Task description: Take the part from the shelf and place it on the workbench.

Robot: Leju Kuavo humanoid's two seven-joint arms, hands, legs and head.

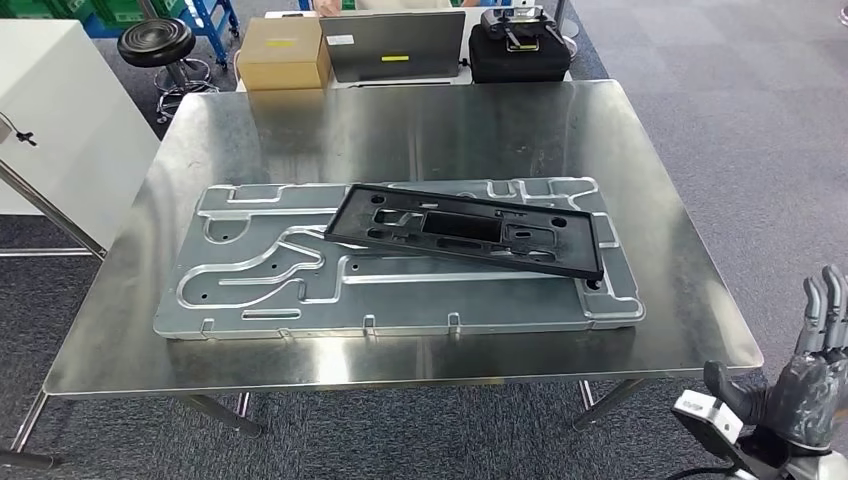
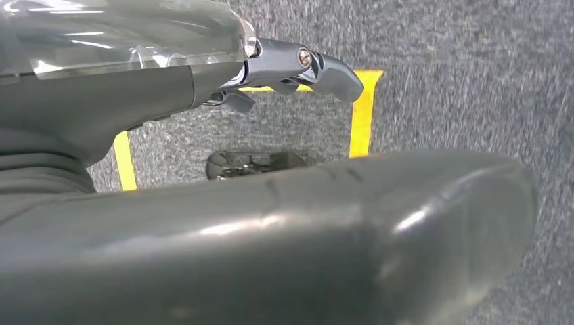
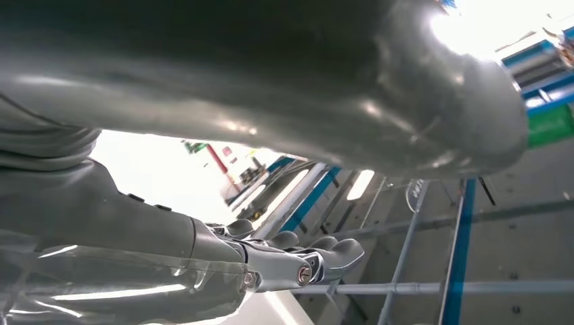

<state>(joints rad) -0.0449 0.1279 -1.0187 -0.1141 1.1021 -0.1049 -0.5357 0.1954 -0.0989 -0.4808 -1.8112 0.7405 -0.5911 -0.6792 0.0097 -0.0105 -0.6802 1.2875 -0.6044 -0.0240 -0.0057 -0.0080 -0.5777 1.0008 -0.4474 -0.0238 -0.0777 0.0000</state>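
Note:
The black plastic frame part [image 1: 470, 228] lies flat on a large stamped metal plate [image 1: 260, 280], and the plate rests on the steel workbench [image 1: 400, 120]. My right hand [image 1: 815, 370] is low at the bench's near right corner, off the table and apart from the part. Its fingers point up and are spread, and it holds nothing. The right wrist view shows that hand [image 3: 203, 244] empty against racks and ceiling lights. In the left wrist view my left hand [image 2: 169, 95] hangs over grey carpet with straight fingers [image 2: 318, 68] and nothing in it.
Beyond the bench's far edge stand a cardboard box [image 1: 283, 52], a grey case [image 1: 395, 45] and a black bag [image 1: 520, 48]. A black stool [image 1: 157, 42] and a white cabinet [image 1: 50, 110] are at the back left. Yellow tape [image 2: 362, 112] marks the carpet under my left hand.

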